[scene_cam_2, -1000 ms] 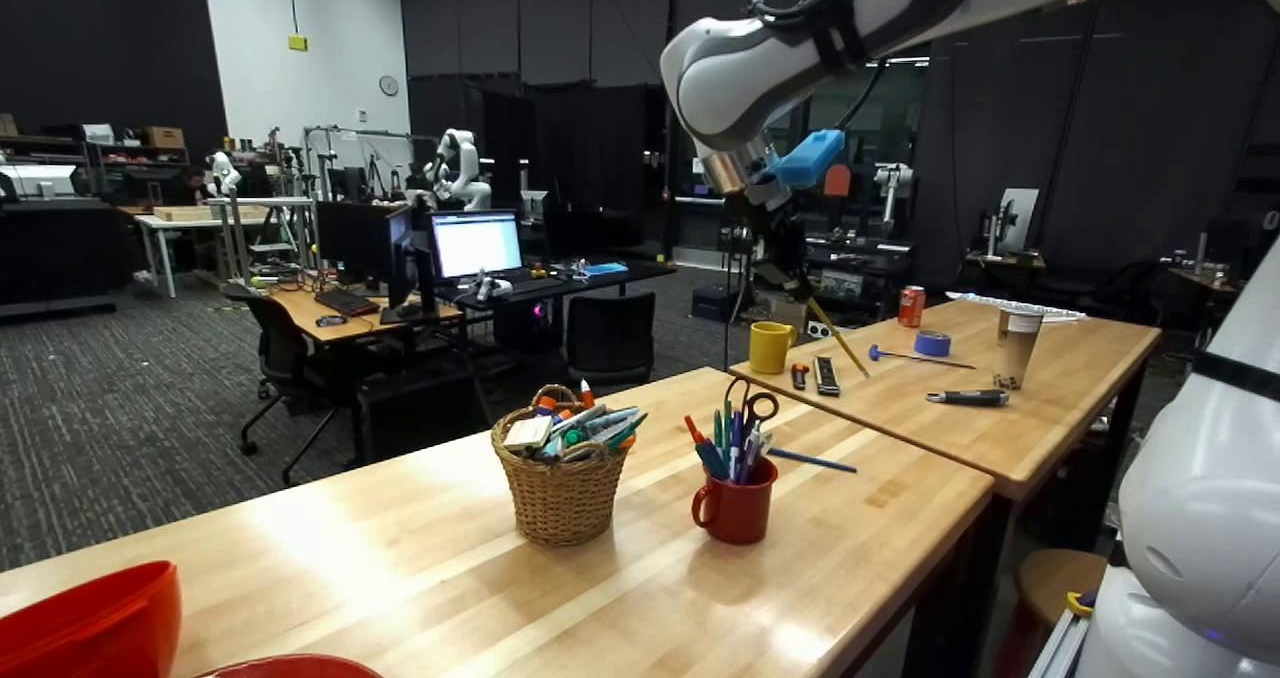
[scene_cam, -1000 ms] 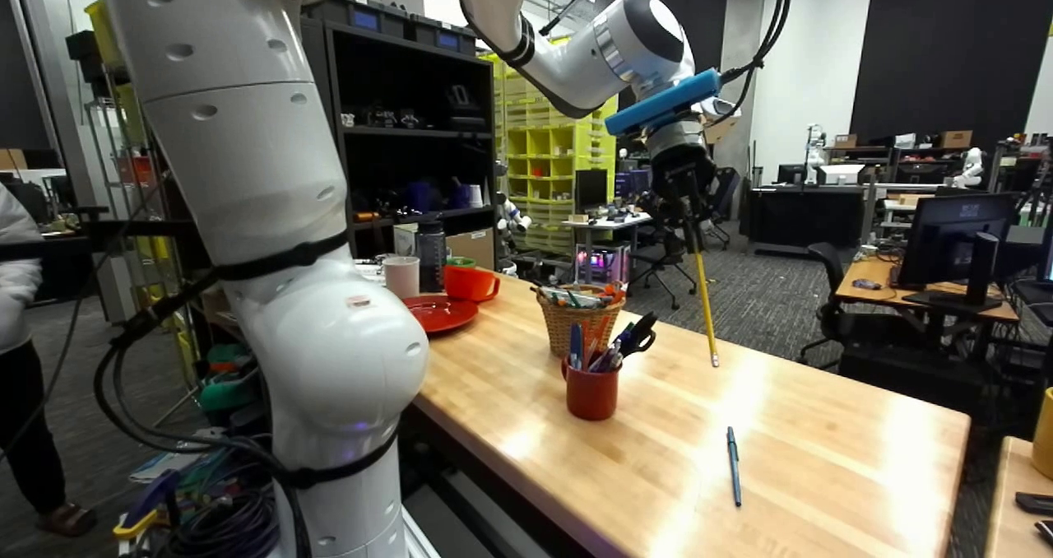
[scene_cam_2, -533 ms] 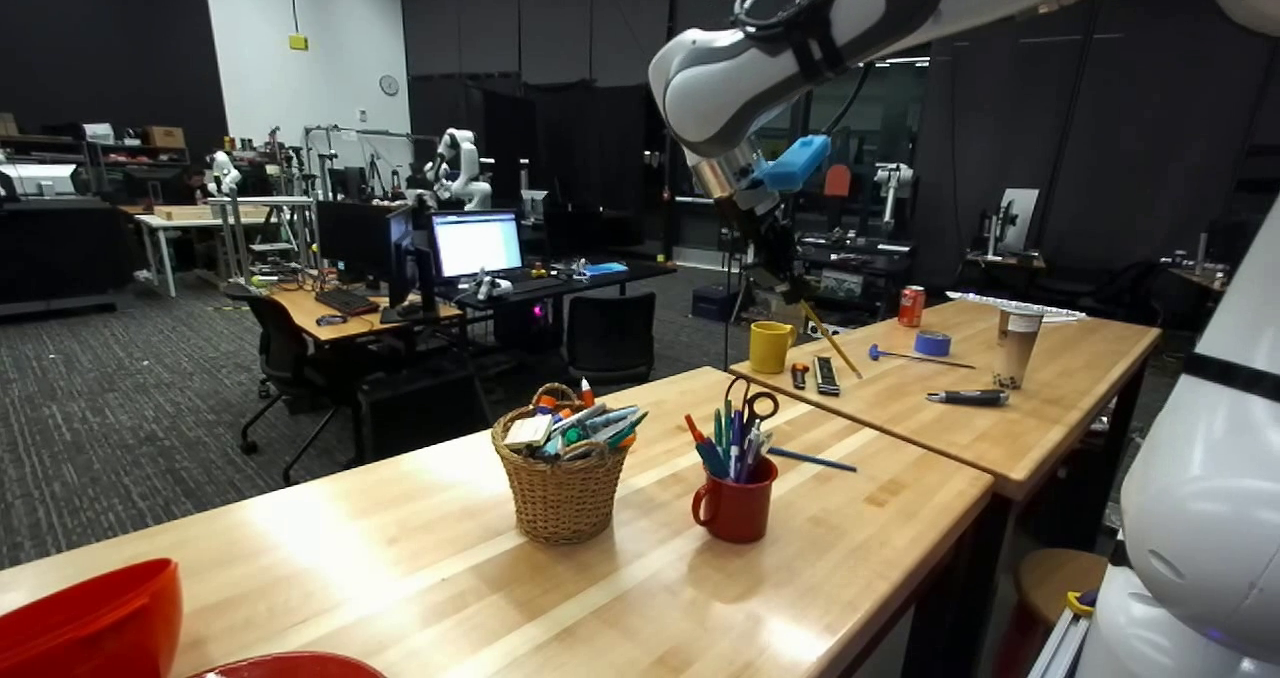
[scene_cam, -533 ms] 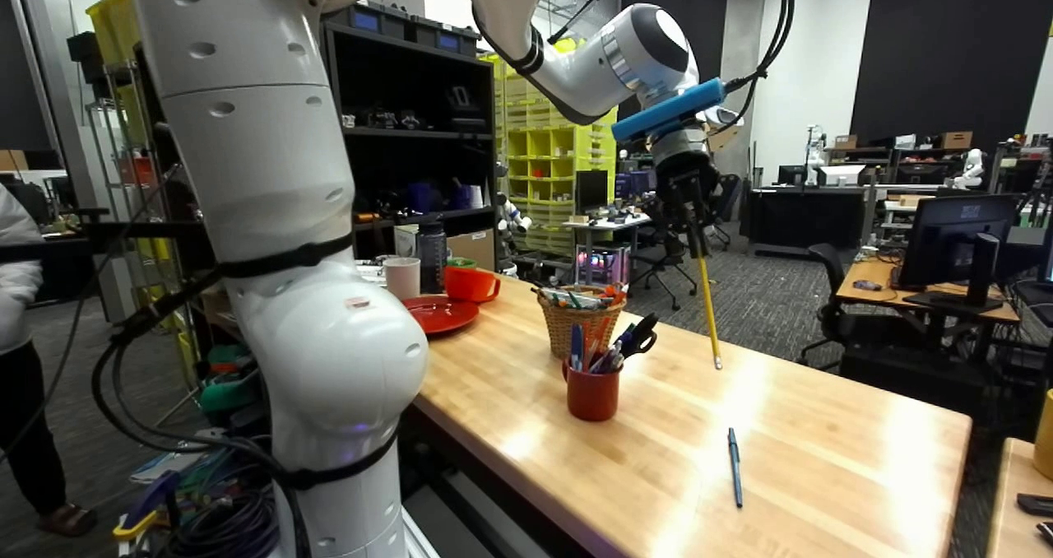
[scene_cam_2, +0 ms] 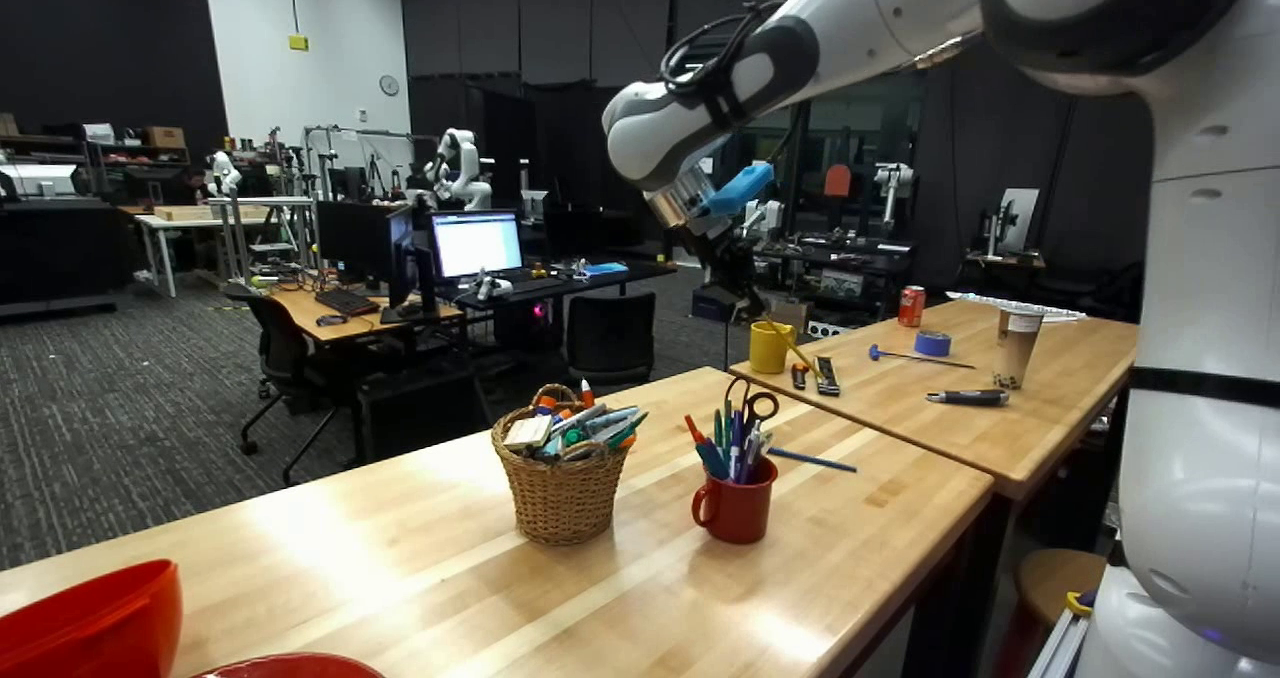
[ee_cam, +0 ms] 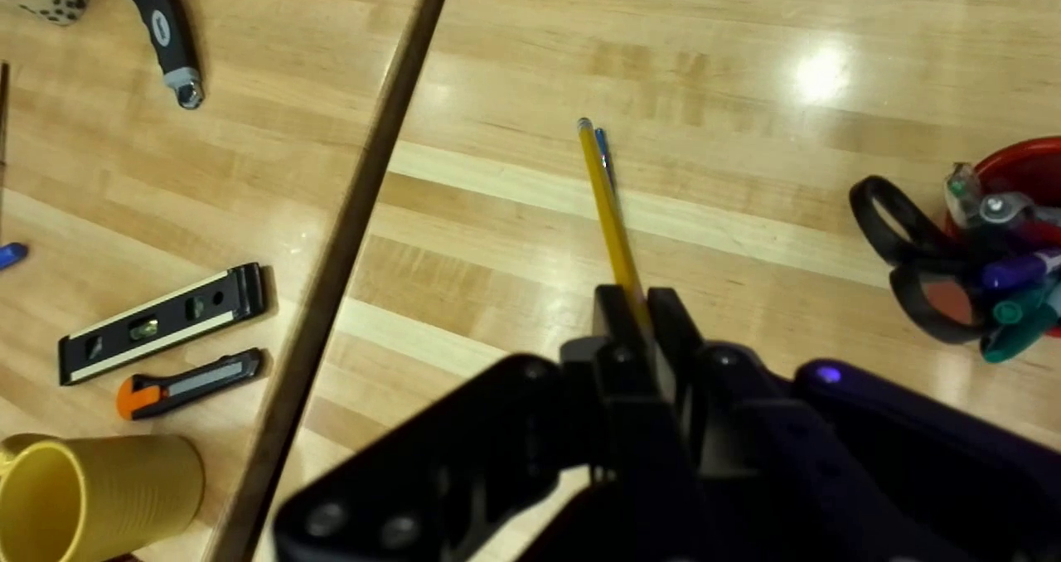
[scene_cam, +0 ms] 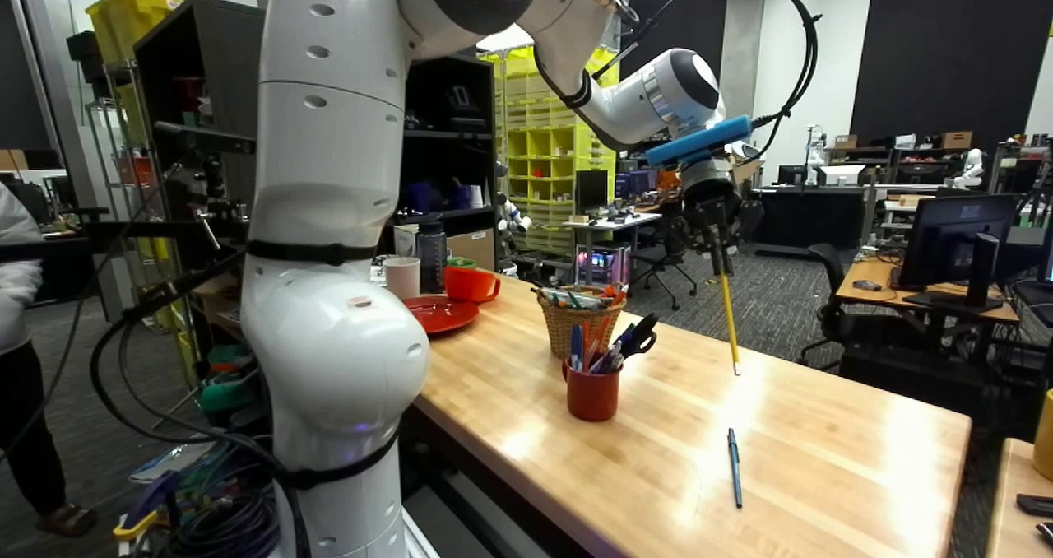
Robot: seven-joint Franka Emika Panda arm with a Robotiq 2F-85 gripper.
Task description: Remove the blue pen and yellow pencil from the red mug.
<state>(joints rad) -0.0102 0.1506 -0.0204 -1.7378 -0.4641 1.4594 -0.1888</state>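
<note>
1. Observed the gripper with jaws set narrow, holding the yellow pencil between them.
2. Found the yellow pencil tilted and raised above the table, with eraser end lowest and upper end hidden by the gripper. In the wrist view, aimed from the gripper between 11 and 12 o'clock.
3. Located the blue pen lying flat on the table, outside the red mug; in an exterior view, at 6 o'clock from the eraser end. Partly covered by the yellow pencil in the wrist view.
4. Located the red mug upright on the same table, at 10 o'clock from the blue pen in an exterior view. Cut off at the 3 o'clock edge of the wrist view.
5. Noted black-handled scissors and other pens standing in the red mug.
6. Recorded a wicker basket packed with assorted pens at 9 o'clock from the red mug in an exterior view.
7. Sighted on a 2nd table, in the wrist view: a spirit level at 9 o'clock, an orange-tipped cutter just beside, a yellow mug at 8 o'clock, and a black-and-grey knife at 10 o'clock.
</note>
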